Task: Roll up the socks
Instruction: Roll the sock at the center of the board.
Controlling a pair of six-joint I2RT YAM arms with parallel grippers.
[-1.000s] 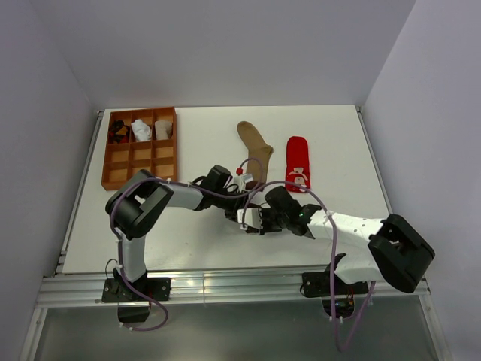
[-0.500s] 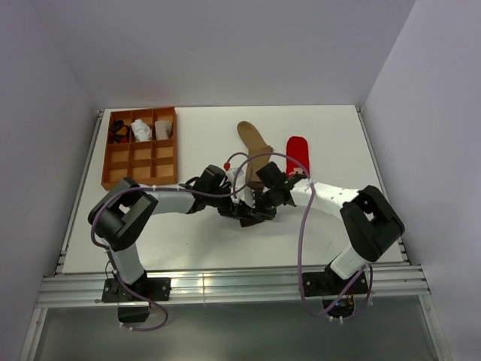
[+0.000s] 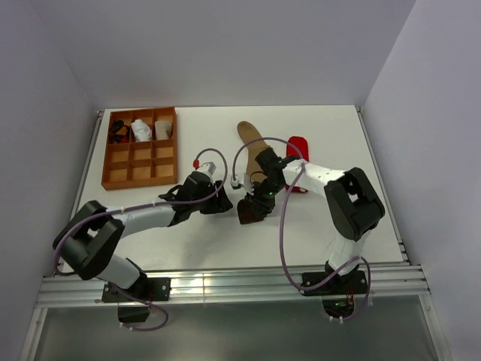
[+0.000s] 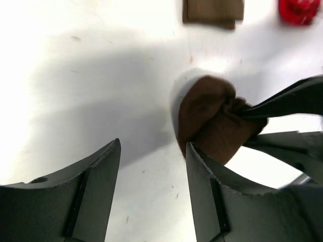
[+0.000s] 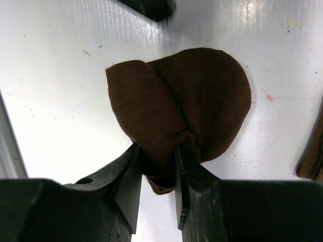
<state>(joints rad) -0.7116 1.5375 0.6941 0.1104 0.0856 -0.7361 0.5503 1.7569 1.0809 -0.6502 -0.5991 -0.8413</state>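
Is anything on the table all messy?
The dark brown sock is bunched into a lumpy wad, pinched in the right gripper, while the tan sock and red sock lie flat.

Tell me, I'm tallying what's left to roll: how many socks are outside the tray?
3: the dark brown sock mid-table, pinched in the right fingers; the tan sock behind it; the red sock beside that, partly hidden.

L arm (image 3: 143, 218), R arm (image 3: 319, 174): white links, blk joints, purple cables (image 3: 282, 233).
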